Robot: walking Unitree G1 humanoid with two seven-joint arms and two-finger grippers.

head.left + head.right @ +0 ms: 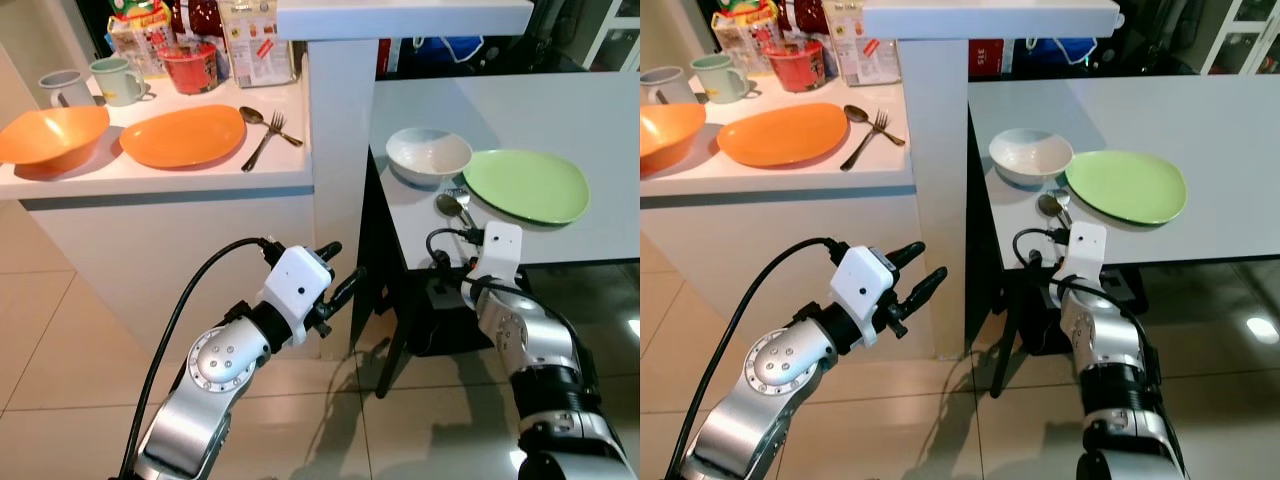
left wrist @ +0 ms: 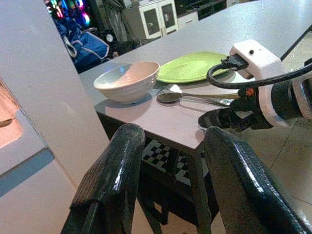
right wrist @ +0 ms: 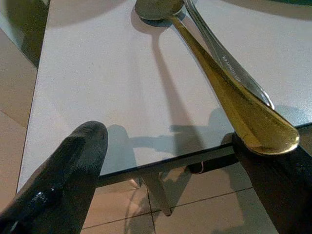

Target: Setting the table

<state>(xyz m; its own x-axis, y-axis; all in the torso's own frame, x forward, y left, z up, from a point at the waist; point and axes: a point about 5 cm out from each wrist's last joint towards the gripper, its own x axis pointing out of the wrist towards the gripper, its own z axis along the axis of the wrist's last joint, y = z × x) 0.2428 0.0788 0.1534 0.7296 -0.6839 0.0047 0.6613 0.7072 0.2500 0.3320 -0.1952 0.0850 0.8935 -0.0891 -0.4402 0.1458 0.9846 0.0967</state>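
Brass-toned spoon (image 3: pixel 222 83) lies beside a steel fork (image 3: pixel 229 61) on the matte grey table (image 1: pixel 560 110), handle ends at the near edge, bowls up by the ribbed white bowl (image 1: pixel 428 153) and glossy green plate (image 1: pixel 525 183). Right gripper (image 3: pixel 195 170) sits just off that edge, jaws apart, the spoon's raised handle still resting on one finger; placement isn't done, so set it down before backing straight out and don't nudge the handles. Left gripper (image 1: pixel 340 275) hovers low, jaws apart. Next load on the white counter (image 1: pixel 150 180): orange plate (image 1: pixel 182 134), orange bowl (image 1: pixel 52 133), second spoon and fork (image 1: pixel 265 130).
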